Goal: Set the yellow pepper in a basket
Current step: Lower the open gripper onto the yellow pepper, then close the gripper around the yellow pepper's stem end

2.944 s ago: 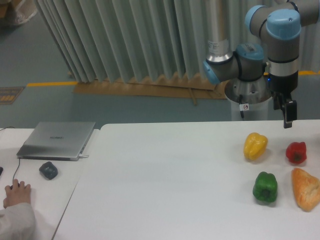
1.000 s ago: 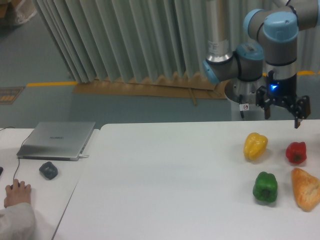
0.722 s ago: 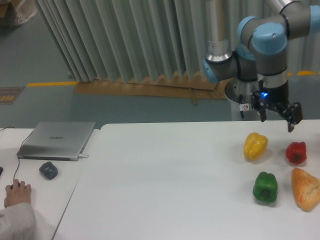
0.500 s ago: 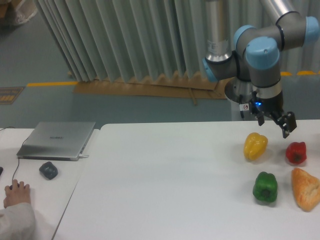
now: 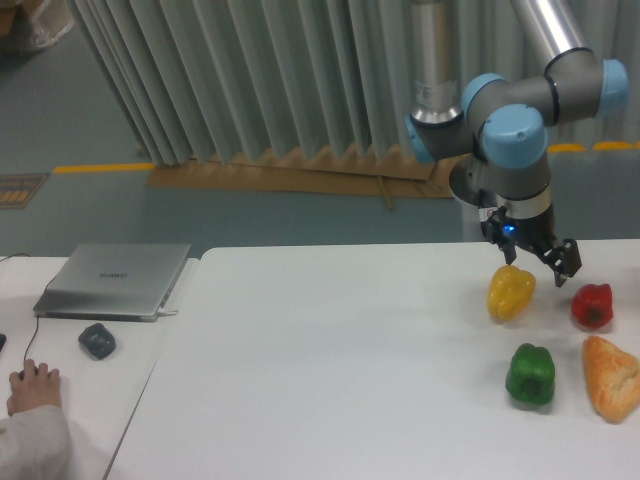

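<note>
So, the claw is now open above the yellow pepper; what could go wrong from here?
1. The claw hangs toward the right side of the yellow pepper, not centred, so the glossy pepper might slip or roll.
2. The red pepper sits close on the right; the outer finger could bump it.
3. No basket is in view, so where to put the pepper is unclear.

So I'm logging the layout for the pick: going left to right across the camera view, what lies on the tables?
Hand → dark mouse-like object → laptop → yellow pepper → green pepper → red pepper → bread-like loaf.
</note>
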You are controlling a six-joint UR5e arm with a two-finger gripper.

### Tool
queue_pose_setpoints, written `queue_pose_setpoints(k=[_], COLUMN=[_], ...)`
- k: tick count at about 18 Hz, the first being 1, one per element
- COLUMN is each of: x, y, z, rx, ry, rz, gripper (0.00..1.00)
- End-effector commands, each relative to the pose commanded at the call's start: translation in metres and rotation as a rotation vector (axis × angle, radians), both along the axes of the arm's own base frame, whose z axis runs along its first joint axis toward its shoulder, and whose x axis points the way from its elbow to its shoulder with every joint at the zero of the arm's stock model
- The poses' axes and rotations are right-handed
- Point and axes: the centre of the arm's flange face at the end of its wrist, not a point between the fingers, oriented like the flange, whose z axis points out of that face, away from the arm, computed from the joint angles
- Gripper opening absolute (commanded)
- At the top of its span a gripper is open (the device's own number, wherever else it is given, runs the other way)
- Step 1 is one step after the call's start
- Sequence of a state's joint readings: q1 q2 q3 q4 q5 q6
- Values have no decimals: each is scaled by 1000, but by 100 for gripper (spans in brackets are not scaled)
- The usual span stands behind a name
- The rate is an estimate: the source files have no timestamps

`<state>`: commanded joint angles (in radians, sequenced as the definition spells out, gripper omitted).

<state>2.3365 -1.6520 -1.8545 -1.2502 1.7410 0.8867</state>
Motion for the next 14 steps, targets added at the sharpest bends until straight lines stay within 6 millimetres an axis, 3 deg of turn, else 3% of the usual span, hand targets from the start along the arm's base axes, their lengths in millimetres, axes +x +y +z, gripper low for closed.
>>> queue_pose_setpoints(k=[2, 10, 14], x=[7, 16, 10], y=[7, 11, 10], z=[-22, -29, -41], rx=[-47, -54, -103], ry=[-12, -20, -6], rz=[-23, -43, -49], gripper=[100, 100, 100])
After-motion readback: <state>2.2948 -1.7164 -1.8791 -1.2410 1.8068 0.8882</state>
